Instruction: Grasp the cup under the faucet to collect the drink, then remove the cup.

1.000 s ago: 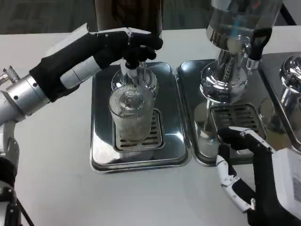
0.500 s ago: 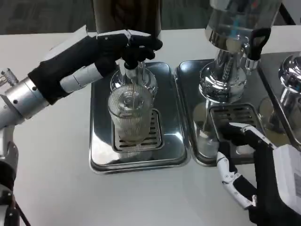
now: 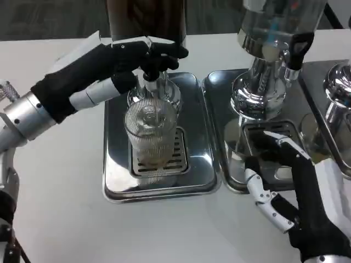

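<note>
The cup (image 3: 151, 134) stands upright under the faucet (image 3: 152, 76), which the left hand (image 3: 129, 60) touches. The right hand (image 3: 285, 181), fingers spread, moves at the next drip tray to the right.

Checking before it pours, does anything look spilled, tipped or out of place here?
Nothing stands out. The ribbed cup stands upright on the drip tray below the faucet, where the left hand rests. No spill is visible.
</note>
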Motion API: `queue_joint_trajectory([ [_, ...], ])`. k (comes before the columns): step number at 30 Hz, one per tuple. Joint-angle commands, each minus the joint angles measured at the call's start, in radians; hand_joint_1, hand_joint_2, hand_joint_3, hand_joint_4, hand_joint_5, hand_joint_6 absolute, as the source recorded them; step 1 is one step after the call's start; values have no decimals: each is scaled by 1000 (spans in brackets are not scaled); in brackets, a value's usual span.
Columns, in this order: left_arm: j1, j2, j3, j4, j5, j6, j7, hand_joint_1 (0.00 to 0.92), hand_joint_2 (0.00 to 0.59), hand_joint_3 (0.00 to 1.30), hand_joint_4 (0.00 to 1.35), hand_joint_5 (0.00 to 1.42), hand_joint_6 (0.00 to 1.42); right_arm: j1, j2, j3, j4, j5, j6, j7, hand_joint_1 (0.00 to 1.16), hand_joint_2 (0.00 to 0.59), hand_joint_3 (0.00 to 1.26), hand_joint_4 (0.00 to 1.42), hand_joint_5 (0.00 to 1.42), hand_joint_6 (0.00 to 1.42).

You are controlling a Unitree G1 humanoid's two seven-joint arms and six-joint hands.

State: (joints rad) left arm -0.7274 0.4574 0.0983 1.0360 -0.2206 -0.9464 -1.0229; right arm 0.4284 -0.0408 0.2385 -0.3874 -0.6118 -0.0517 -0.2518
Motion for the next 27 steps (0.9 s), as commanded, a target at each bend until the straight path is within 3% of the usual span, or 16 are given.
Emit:
queue_joint_trajectory([
  [1,29,17,-22,7,38,-23,-12,0,73,304,219,269,286,-31,-2,-11,16,52,7,36,546,355,321,310,372,303],
  [15,30,26,-27,6,52,-35,4,0,74,297,218,269,286,-143,-10,-44,50,245,44,187,541,283,216,192,265,238],
  [27,32,35,-31,6,57,-44,13,0,74,296,218,269,286,-251,-28,-50,104,306,71,268,579,256,129,109,149,144],
])
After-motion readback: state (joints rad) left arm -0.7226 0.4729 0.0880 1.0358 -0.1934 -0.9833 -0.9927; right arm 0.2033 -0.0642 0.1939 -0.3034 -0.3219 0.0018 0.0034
